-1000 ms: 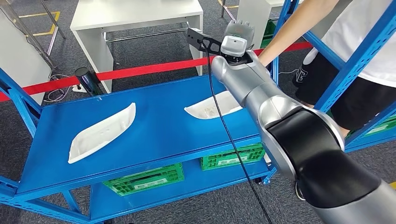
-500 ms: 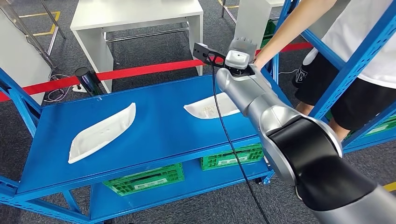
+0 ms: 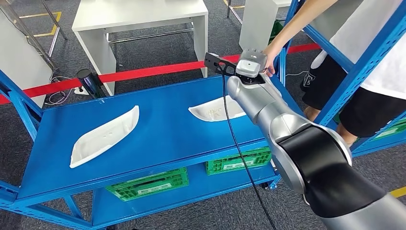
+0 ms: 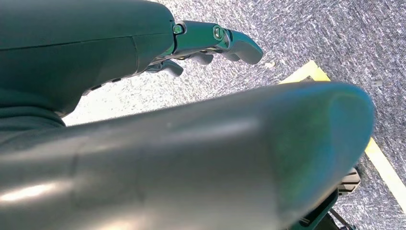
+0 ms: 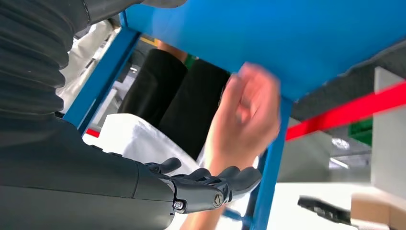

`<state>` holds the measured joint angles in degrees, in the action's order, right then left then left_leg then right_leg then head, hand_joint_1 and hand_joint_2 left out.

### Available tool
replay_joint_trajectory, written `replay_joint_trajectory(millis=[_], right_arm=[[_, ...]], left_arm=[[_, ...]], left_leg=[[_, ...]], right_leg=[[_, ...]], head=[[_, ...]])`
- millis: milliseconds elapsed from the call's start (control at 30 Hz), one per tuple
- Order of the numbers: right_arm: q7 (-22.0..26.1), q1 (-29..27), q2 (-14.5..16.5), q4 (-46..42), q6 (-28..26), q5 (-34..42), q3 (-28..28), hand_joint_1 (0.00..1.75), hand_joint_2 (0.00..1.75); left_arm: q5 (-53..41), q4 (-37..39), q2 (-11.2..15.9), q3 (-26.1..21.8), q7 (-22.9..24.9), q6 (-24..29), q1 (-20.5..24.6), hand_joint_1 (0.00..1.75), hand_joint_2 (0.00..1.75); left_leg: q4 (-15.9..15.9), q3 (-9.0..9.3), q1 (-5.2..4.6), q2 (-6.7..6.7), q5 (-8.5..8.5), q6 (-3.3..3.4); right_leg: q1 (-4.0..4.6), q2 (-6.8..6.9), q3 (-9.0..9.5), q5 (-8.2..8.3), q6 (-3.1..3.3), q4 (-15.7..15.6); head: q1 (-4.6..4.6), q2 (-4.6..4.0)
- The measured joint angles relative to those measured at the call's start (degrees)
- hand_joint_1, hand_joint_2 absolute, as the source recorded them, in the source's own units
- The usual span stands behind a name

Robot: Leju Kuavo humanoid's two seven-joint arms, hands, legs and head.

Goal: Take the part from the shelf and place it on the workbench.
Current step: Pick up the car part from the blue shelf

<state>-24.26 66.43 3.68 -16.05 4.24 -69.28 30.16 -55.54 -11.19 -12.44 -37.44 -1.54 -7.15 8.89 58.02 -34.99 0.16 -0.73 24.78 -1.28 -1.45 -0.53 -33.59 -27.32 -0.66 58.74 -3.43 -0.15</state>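
Found the right hand's fingers (image 5: 225,181) loosely spread and slightly curled, with nothing between them. Noted a person's hand (image 5: 246,108), blurred, just beyond them. Placed the right hand (image 3: 252,61), in the head view, over the far edge of the shelf (image 3: 163,129), with that person's hand just beside it at 2 o'clock. Could not tell whether the two touched.

Found the left hand (image 4: 210,38) hanging over carpet, fingers (image 4: 239,45) stretched out and holding nothing.

Spotted the right part (image 3: 215,109) flat on the shelf at 7 o'clock from the right hand, near but untouched, partly behind the forearm. Spotted the left part (image 3: 103,136) well apart at 8 o'clock from the first, also flat. Saw the white worktop (image 3: 139,12) at 10 o'clock from the hand, past the red tape (image 3: 143,73).

Judged each part a thin, white, moulded shell, long and tapering to points: probably light, fairly stiff, smooth enough to slip. Reckoned the shallow shape left little to wrap around. Favoured a hold across the wide middle, thumb under the raised rim and fingers over the top, not at a narrow tip, where it would likely tilt or twist. Advised modest pressure, since a thin shell might flex or crack.
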Motion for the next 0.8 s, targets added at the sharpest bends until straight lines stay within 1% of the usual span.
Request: replay_joint_trajectory(millis=[233, 333, 433, 600, 800], right_arm=[[0.77, -0.68, -0.08, 0.58, 9.75, 4.42, -3.5, 0.0, 1.75], [2.37, -0.68, 0.28, 0.59, 12.31, 5.17, -4.88, 0.0, 1.75], [4.51, -0.71, 1.29, 0.57, 12.95, 4.87, -5.38, 0.0, 1.75], [7.36, -1.01, 3.64, 0.56, 12.35, 3.79, -5.4, 0.0, 1.75], [7.92, -1.52, 5.25, 0.53, 11.3, 3.17, -5.4, 0.0, 1.75]], left_arm=[[-0.02, 0.0, 0.03, 0.0, 0.2, 0.0, 0.01, 0.0, 0.0], [0.05, 0.0, 0.07, 0.0, 0.17, 0.0, -0.01, 0.0, 0.0], [0.33, 0.0, 0.1, 0.0, 0.02, 0.0, -0.04, 0.0, 0.0], [0.72, 0.0, 0.17, 0.0, -0.38, 0.0, -0.24, 0.0, 0.0], [0.74, 0.0, 0.22, -0.01, -0.5, 0.0, -0.33, 0.0, 0.0]], left_leg=[[0.0, 0.0, 0.0, 0.0, 0.0, 0.0], [0.0, -0.01, 0.0, -0.01, 0.0, 0.0], [-0.01, -0.01, 0.01, 0.0, 0.0, 0.0], [-0.01, -0.01, 0.01, -0.02, 0.0, 0.0], [-0.01, -0.02, 0.01, -0.03, 0.0, 0.0]], right_leg=[[0.0, 0.01, 0.01, 0.0, 0.0, 0.0], [0.01, 0.01, 0.01, 0.0, 0.0, 0.01], [0.02, 0.0, 0.01, 0.0, 0.0, 0.01], [0.04, 0.01, 0.01, -0.02, 0.02, 0.01], [0.02, 0.01, 0.02, -0.01, 0.01, 0.01]], head=[[0.0, 0.0], [0.0, 0.0], [0.0, 0.0], [0.01, 0.0], [0.0, 0.0]])
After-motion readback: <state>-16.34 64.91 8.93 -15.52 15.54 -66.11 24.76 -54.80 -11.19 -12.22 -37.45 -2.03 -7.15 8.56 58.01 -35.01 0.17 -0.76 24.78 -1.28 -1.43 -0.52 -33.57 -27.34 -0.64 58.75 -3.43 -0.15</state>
